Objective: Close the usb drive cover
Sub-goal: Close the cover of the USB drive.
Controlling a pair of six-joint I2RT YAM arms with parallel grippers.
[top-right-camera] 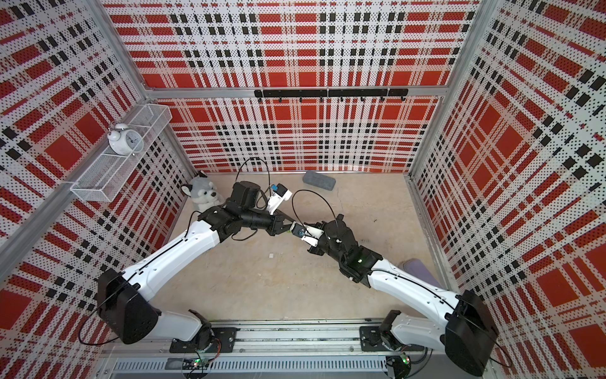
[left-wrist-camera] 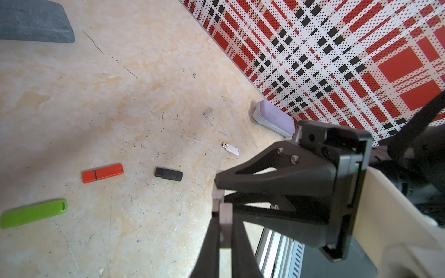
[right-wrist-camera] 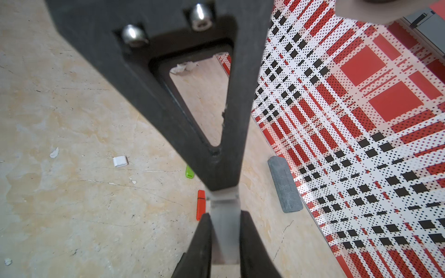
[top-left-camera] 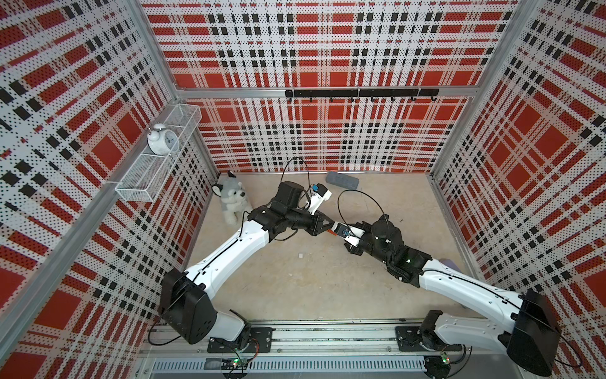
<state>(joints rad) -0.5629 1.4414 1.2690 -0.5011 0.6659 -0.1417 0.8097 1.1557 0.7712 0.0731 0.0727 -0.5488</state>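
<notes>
Where the two arms meet above the middle of the table [top-left-camera: 295, 288], a pale usb drive [right-wrist-camera: 225, 202] hangs in the air between their tips, clear of the surface. The left gripper [left-wrist-camera: 222, 214] is clamped tight on one end of it, its jaws pressed flat against the thin pale piece. The right gripper [right-wrist-camera: 225, 216] pinches the other end, its jaws a little apart with the greyish body filling the gap between them. Both grippers point at each other, almost tip to tip, so only a short stretch of the drive shows between them. Whether the cover sits fully home I cannot tell, since the black fingers hide the seam.

Below the grippers several other sticks lie flat on the table in a loose row: a green stick [left-wrist-camera: 33, 214], an orange stick [left-wrist-camera: 102, 173], a black stick [left-wrist-camera: 168, 173] and a small white stick [left-wrist-camera: 230, 149] with its metal plug bare. A white cap [right-wrist-camera: 120, 160] lies by itself, nearer the arm bases. A grey case [top-left-camera: 341, 179] rests by the back wall, a lilac case [left-wrist-camera: 273, 118] against the right wall, and a plush dog [top-left-camera: 231, 200] sits in the far left corner.
</notes>
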